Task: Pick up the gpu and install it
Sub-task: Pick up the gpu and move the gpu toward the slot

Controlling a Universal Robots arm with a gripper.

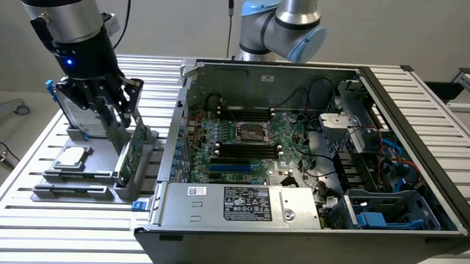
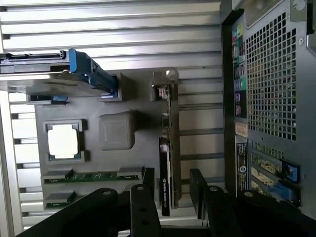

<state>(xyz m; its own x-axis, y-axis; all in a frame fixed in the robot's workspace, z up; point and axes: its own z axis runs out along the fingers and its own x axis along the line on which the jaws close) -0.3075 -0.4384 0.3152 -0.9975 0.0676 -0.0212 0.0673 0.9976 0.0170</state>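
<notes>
One end effector (image 2: 171,175): released, with a finger on each flat side of the gpu (image 2: 165,168). A gap shows beside the card, so nothing is gripped.
gpu position: on edge in a slot of the grey holder (image 2: 116,158), not lifted and not in the case.
Direction: straight ahead of the end effector, roughly centred between the fingers. In the exterior view the fingertips hang close over the card's top edge.
Long axis: along the gap between the fingers, out to the silver bracket (image 2: 165,86) at the far end. The fingers face its thin dimension.
Holder neighbours: square chip (image 2: 63,140) and hard drive (image 2: 44,79), both on the side away from the case, apart from the card.
Computer case (image 2: 266,74): open, beside the holder on the slatted desk (image 2: 123,29). Its rear wall looks parallel to the card.
Nearest arm: the one over the holder.
</notes>
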